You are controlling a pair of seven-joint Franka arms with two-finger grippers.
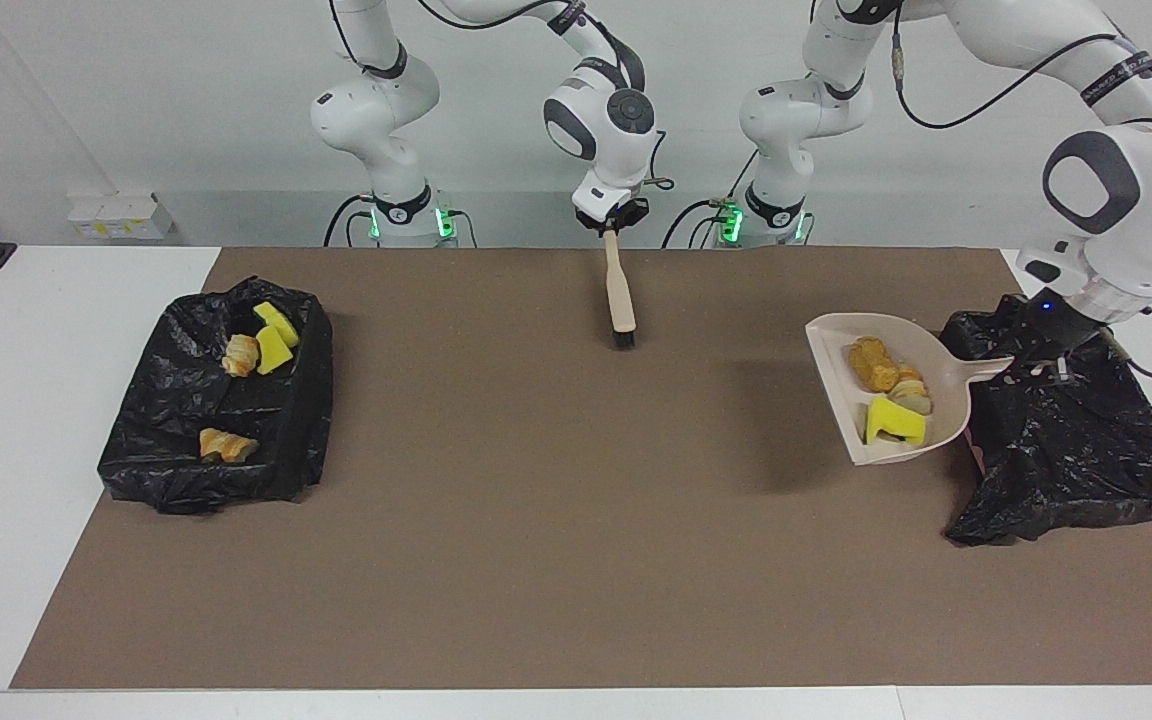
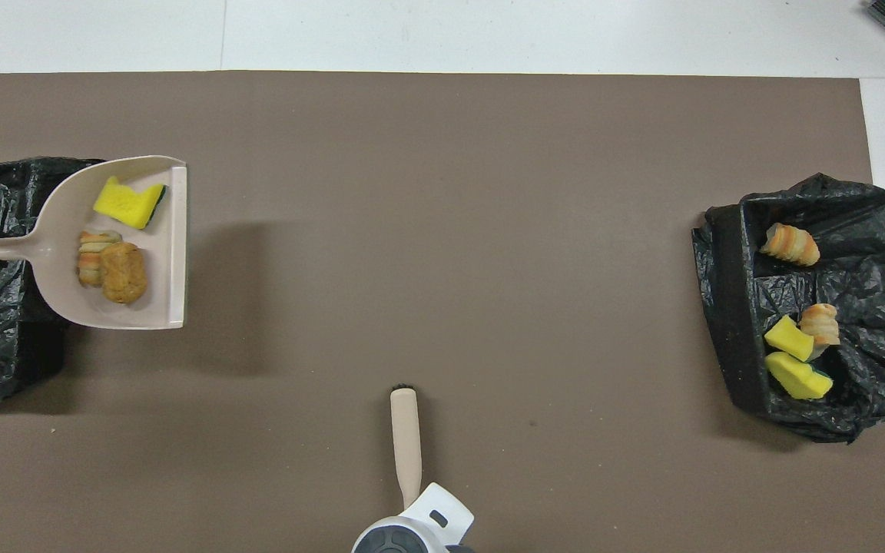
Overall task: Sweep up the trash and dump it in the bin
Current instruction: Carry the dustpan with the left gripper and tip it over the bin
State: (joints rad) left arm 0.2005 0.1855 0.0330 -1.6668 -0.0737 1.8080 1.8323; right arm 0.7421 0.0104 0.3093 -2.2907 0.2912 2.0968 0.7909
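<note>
Left gripper, clamped on dustpan handle, holds 3 trash bits aloft beside bin; right gripper grips brush w/ bristles down.

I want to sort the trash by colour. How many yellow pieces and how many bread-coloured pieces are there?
Yellow foam wedges: 3, one in the dustpan at, two in the bin at and.
Bread-like chunks: 4, two in the dustpan at and, two in the bin at and.
Total: 7.
</note>
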